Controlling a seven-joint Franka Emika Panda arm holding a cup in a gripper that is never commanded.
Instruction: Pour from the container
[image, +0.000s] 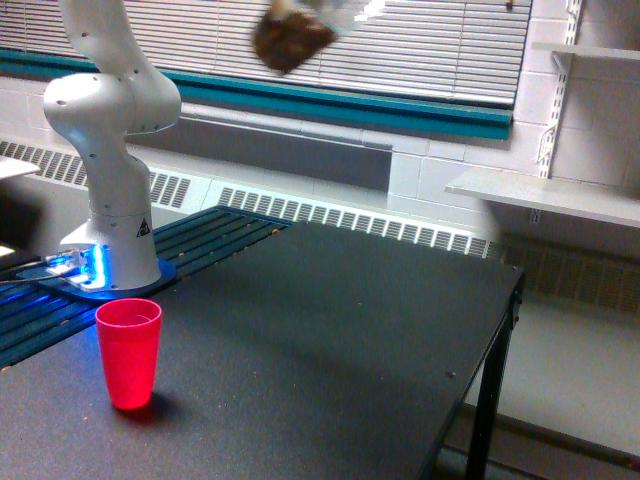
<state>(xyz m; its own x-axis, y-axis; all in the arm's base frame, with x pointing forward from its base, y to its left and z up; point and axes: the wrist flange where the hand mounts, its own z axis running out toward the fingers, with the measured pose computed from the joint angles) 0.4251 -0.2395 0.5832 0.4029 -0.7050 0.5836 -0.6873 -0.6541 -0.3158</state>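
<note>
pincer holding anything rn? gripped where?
The jar, tilted and blurred near the top edge. The pincer is out of frame, so the grip point can't be told.

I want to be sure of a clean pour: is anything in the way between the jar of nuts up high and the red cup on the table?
Nothing visible is. The jar hangs blurred near the top edge, up and toward the exterior view's right of the red cup; only open air and bare table lie between them.

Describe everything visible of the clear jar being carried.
The jar is a clear round plastic container packed with brown nut-like pieces, blurred by motion. It hangs tilted high in the air near the top edge of the exterior view, in front of the window blinds, well above the table and to the exterior view's right of the red cup. The gripper holding it is not clearly visible.
</note>
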